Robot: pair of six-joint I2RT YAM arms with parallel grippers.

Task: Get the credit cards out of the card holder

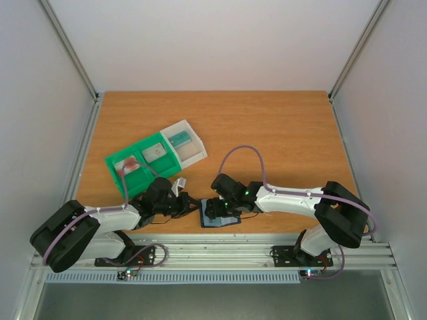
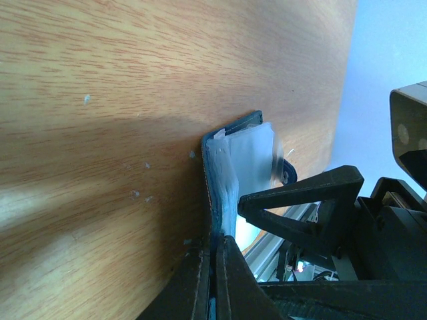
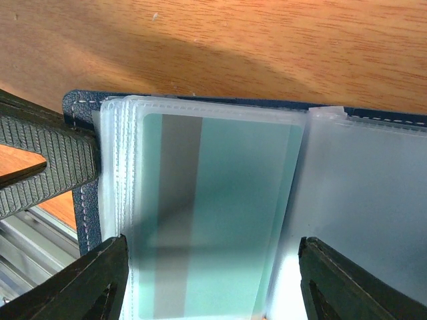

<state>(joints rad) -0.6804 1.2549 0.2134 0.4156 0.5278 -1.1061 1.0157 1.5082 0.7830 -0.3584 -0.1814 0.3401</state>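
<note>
Clamped in left gripper (image 2: 215, 283): dark navy folding card holder (image 2: 213, 170); straddled lengthwise by spread right gripper (image 3: 212, 280): teal plastic credit card (image 3: 220, 200), seemingly sleeved.

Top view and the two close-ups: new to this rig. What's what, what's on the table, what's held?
Two robot arms are bolted at the near edge of a wooden table. The top view looks down from above and behind them; each close-up comes from a camera on one wrist. On the table lie a green-and-white tray and an open card holder. The left gripper is shut on the holder's edge. The right gripper is open, fingers either side of a teal card in a clear sleeve.
</note>
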